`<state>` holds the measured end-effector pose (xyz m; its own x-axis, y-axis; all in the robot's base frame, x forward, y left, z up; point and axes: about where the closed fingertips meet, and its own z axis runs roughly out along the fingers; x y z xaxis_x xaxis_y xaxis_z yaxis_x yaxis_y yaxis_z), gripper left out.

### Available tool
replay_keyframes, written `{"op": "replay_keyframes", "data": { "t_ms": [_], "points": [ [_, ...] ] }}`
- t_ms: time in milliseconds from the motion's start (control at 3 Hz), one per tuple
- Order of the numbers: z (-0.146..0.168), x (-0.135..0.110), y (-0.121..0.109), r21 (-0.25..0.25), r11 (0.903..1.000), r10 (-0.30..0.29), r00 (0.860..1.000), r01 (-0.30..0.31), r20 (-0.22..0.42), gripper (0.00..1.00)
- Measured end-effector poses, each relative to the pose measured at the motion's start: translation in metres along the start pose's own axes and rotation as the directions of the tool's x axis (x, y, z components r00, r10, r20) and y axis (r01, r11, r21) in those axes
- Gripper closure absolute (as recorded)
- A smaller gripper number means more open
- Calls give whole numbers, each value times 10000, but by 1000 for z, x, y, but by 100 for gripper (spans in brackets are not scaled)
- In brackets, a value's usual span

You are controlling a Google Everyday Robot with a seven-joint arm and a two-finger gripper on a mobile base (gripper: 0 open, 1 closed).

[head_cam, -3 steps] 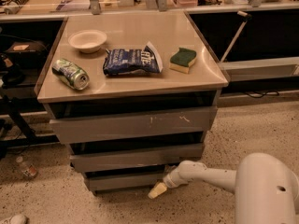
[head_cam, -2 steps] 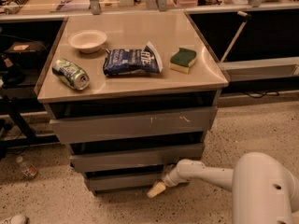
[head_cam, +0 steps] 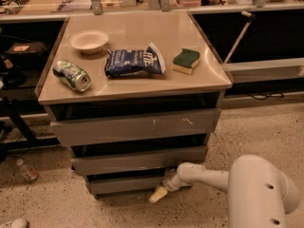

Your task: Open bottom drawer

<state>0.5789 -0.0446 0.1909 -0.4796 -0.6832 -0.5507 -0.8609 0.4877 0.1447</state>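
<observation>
The bottom drawer (head_cam: pixel 124 184) is the lowest, narrowest grey slab front of the cabinet, just above the floor. The middle drawer (head_cam: pixel 137 159) and the widest top drawer (head_cam: pixel 135 126) with pale scratches sit above it. My gripper (head_cam: pixel 159 193) is low at the bottom drawer's right end, in front of its lower edge, pale fingertip pointing down-left toward the floor. My white arm (head_cam: pixel 209 175) reaches in from the lower right.
On the cabinet top (head_cam: pixel 137 82) lie a white bowl (head_cam: pixel 89 41), a green can (head_cam: pixel 71 74) on its side, a blue chip bag (head_cam: pixel 135 62) and a green-yellow sponge (head_cam: pixel 185 61). A plastic bottle (head_cam: pixel 26 170) lies on the speckled floor at left. Counters stand behind.
The gripper and arm stay at the bottom drawer's right end, almost unmoved. The drawer fronts look the same.
</observation>
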Motion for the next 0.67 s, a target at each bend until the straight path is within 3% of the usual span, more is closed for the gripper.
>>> {"op": "replay_keyframes", "data": {
  "t_ms": [667],
  "points": [
    [-1,10,11,-273,9996,-61,9987,47,-505,0]
  ]
}}
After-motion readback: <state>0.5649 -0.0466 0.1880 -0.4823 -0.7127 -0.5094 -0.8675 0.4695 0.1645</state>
